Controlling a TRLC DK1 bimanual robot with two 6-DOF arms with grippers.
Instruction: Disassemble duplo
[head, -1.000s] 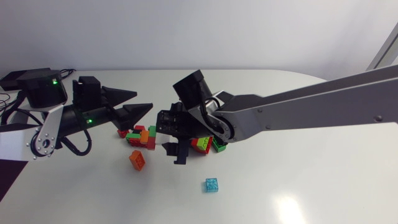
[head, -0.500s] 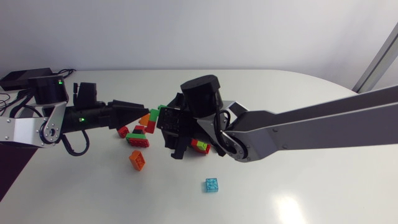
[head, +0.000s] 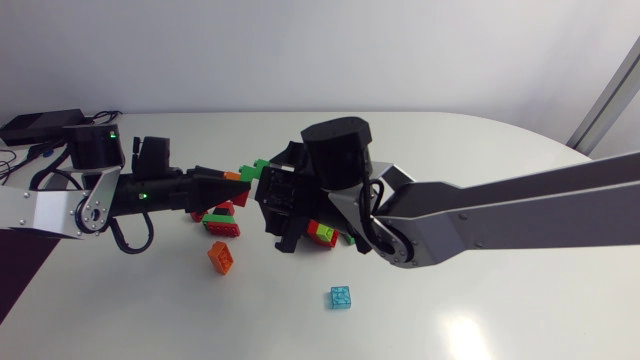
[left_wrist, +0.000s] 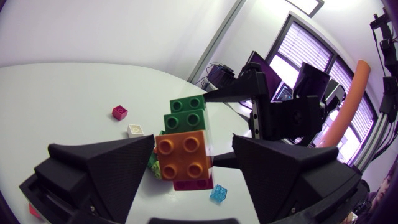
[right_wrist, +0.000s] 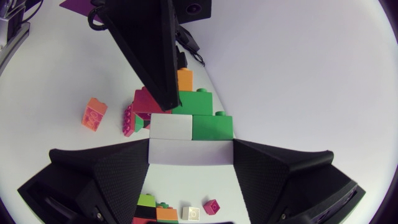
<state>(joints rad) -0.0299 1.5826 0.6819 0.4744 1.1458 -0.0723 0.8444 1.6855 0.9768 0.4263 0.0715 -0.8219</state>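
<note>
My right gripper (right_wrist: 191, 152) is shut on the duplo stack, its fingers pressing a white brick (right_wrist: 189, 138) from both sides. Ahead of that come green bricks (right_wrist: 205, 121), an orange brick (right_wrist: 184, 79) and a magenta brick (right_wrist: 144, 102). The stack (head: 250, 170) hangs above the table at mid-left. My left gripper (head: 238, 178) comes in from the left, open, with the orange brick (left_wrist: 183, 155) between its fingers. One finger is at the brick's side and the other stands a little off. Green bricks (left_wrist: 189, 112) sit above the orange one.
Loose bricks lie under the arms: a red and green pile (head: 222, 222), an orange brick (head: 220, 256), a clear blue brick (head: 341, 297) and more bricks (head: 325, 233) under my right arm. Small magenta (left_wrist: 120, 112) and white (left_wrist: 134, 130) cubes lie farther off.
My left gripper has moved right onto the stack and its fingers have narrowed around the orange brick. My right gripper has raised the stack toward it.
</note>
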